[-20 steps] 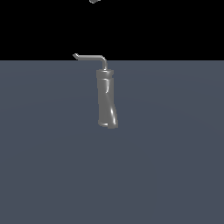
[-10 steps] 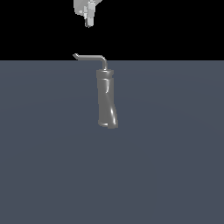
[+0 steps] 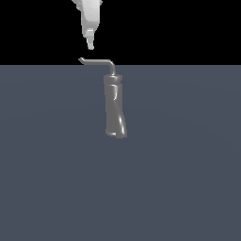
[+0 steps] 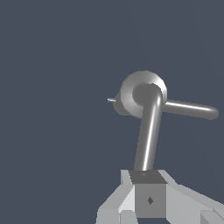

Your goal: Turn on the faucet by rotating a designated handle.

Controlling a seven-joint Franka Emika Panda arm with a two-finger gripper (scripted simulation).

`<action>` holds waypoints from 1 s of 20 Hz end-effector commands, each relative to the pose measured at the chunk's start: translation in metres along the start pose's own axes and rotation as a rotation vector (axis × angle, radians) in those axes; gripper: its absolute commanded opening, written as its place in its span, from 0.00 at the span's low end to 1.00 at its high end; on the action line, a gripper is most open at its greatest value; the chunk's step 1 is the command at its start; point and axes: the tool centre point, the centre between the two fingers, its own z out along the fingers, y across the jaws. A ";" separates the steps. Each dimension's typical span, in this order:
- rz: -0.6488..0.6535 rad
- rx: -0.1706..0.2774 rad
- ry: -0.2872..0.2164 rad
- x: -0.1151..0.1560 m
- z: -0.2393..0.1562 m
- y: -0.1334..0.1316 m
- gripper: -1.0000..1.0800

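On my screen the exterior view splits into two flat bands. The upper part is plain black backdrop (image 3: 188, 28), with no wall, window or furniture that I can make out in it. Below a straight horizontal edge lies the bench (image 3: 179, 188), a smooth slate blue-grey surface filling the frame to both sides and down to the lower edge. It is evenly lit, with only a very faint lighter sweep across it. In the wrist view the same blue-grey bench (image 4: 52, 65) fills the background, uniform and unmarked.
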 end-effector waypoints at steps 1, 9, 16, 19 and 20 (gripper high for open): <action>0.045 0.000 0.006 -0.004 0.011 -0.010 0.00; 0.132 -0.001 0.018 -0.012 0.035 -0.030 0.00; 0.151 -0.001 0.021 -0.014 0.041 -0.034 0.00; 0.150 -0.001 0.021 -0.014 0.041 -0.034 0.00; 0.150 -0.001 0.021 -0.014 0.041 -0.032 0.00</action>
